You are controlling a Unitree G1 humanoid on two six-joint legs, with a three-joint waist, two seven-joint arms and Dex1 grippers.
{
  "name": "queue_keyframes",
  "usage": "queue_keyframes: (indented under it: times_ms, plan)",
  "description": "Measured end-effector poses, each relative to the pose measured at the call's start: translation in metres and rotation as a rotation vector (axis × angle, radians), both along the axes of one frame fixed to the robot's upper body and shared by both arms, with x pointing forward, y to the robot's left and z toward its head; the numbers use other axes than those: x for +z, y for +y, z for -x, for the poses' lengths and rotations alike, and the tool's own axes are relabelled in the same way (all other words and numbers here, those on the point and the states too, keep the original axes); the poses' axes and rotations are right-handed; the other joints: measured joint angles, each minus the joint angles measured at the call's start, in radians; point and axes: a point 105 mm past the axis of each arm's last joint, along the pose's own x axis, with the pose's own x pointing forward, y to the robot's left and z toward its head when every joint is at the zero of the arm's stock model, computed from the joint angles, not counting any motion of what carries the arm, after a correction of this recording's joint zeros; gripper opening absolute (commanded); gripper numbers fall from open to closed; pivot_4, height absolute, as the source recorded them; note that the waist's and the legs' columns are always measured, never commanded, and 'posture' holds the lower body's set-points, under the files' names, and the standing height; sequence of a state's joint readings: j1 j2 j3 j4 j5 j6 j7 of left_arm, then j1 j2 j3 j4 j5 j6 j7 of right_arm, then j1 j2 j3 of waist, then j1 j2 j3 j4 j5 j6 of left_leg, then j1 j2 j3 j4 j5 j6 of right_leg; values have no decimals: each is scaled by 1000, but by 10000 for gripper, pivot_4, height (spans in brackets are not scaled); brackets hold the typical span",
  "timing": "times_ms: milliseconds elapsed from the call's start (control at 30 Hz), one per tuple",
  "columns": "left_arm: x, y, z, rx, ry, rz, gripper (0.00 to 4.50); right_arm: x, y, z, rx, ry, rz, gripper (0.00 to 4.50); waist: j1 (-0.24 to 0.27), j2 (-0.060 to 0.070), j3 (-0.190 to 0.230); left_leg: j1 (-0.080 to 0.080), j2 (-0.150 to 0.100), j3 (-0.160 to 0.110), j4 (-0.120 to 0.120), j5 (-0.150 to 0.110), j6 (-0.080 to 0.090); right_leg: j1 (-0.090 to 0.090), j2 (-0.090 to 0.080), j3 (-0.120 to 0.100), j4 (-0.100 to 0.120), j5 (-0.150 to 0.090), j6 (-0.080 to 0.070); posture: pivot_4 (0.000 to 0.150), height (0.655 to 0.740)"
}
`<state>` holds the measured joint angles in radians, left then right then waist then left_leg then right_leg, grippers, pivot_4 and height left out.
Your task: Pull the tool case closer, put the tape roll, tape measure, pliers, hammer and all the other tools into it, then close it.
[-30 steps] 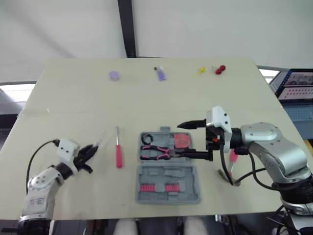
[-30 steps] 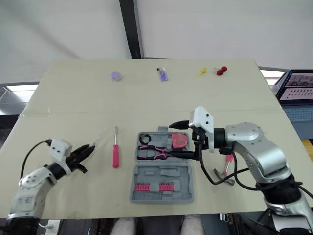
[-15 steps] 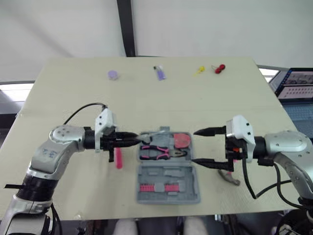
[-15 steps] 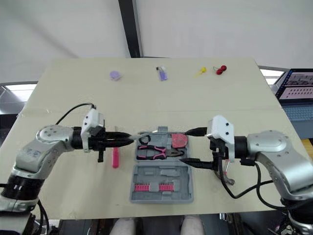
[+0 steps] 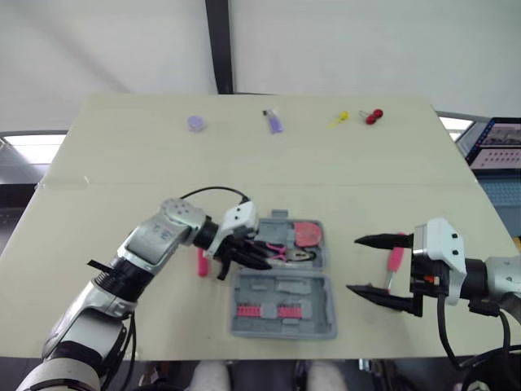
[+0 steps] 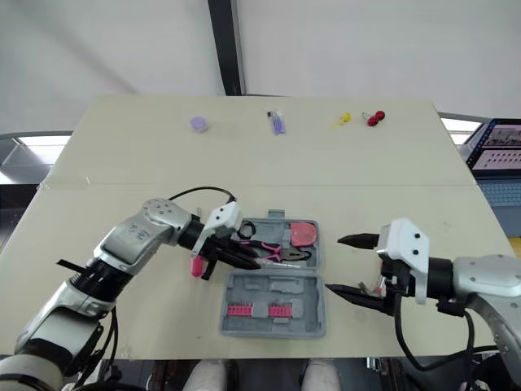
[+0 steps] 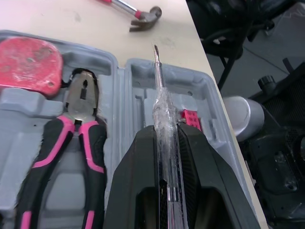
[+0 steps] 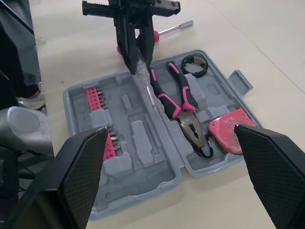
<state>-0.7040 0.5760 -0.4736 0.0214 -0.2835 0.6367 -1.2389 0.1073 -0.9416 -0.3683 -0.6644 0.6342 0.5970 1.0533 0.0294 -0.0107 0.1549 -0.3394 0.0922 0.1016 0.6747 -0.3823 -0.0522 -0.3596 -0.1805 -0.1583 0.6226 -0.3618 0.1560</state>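
Beige surface [image 5: 122, 163], pale wall behind, seen from above.

- Tool case [image 5: 281, 287]: grey plastic, lying open and flat at lower centre of the head view, both halves facing up.
- Pliers [image 8: 177, 98]: pink-and-black handles, lying in the upper half of the case.
- Tape measure [image 5: 307, 234]: red, in the upper right corner of the same half, just beside the pliers' head.
- Tape roll [image 8: 194, 65]: small black ring, in the upper left corner of that half.
- Bits [image 5: 260, 311]: row of pink pieces seated in the lower half of the case.
- Left pincer [image 5: 259, 259]: reaching in from the left of the frame, pressed together on a clear screwdriver [image 7: 159, 90], which is held low over the open case with its metal tip pointing out across the lower half; whether the tip touches the plastic cannot be told.
- Pink screwdriver [image 6: 195, 265]: on the surface just left of the case, partly hidden behind the left arm.
- Right pincer [image 5: 352, 264]: right of the case, fingers spread wide, holding nothing.
- Hammer [image 7: 143, 16]: pink handle, on the surface right of the case, beside the right pincer.
- Far edge, top of frame, well apart from the case: purple disc [image 5: 195, 123], small purple item [image 5: 275, 122], yellow item [image 5: 339, 119], red item [image 5: 374, 116].
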Motion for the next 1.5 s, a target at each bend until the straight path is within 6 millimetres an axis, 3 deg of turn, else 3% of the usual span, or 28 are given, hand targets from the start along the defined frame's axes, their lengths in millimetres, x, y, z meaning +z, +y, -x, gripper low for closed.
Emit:
queue_keyframes:
  times_ms: [367, 700, 1033, 1500]
  plan:
    - [-26, -14, 5, 43, 42, -139, 911, -4, -5, 1, -22, 30, 16, 45000, 7, -1, 0, -1, 0, -1, 5, 0, 1, 1, 0, 0, 0, 0, 0, 1500, 7400]
    - [-26, -14, -1, 132, 23, -190, 911, -3, -4, 0, -16, 12, 20, 45000, 17, -1, 0, -2, 0, -1, 6, -1, 1, 1, 0, 0, 1, 0, 0, 1500, 7400]
    - [-27, -13, 6, 118, 28, -226, 911, -4, -4, -1, -19, 11, 23, 45000, 24, -1, 0, -3, 0, -1, 7, -1, 2, 1, 0, 0, 1, 0, 0, 1500, 7400]
    - [-31, -14, 0, 149, -22, -280, 911, -5, -4, -3, -39, 7, 25, 45000, 25, -1, 0, -4, 0, -2, 7, -1, 2, 0, 0, -1, 1, 0, 0, 1500, 7400]
